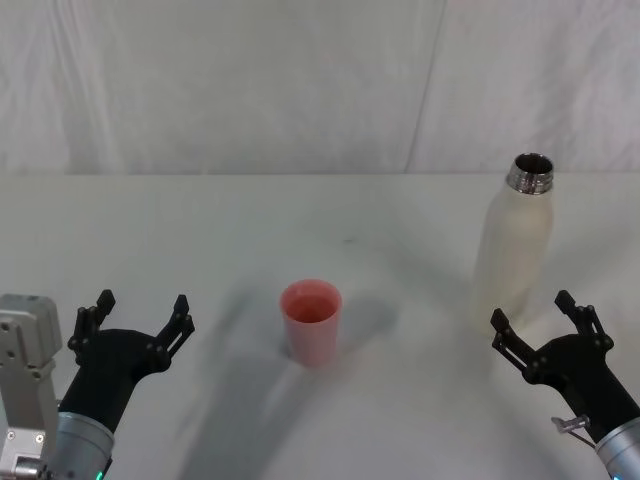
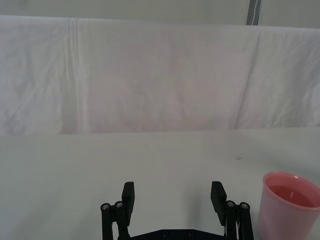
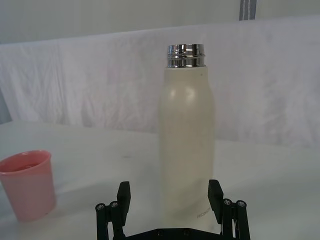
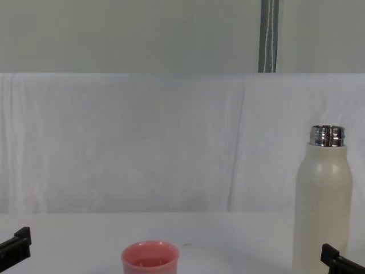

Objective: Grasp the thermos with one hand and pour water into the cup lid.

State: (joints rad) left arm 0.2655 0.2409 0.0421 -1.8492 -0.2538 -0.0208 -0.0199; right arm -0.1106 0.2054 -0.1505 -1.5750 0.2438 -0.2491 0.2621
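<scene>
The thermos (image 1: 512,245) stands upright at the right of the white table, cream-white with an open steel neck (image 3: 185,55). My right gripper (image 1: 541,323) is open just in front of the thermos (image 3: 186,145), its jaws level with the bottle's lower body and not touching it. The salmon-pink cup lid (image 1: 311,320) stands upright near the table's middle, also seen in the chest view (image 4: 150,260) and the wrist views (image 3: 27,182) (image 2: 289,205). My left gripper (image 1: 140,318) is open at the left, apart from the cup lid, with nothing between its fingers.
A white cloth forms the backdrop behind the table. A grey pole (image 4: 268,35) rises behind the backdrop. Bare table surface lies between the cup lid and the thermos.
</scene>
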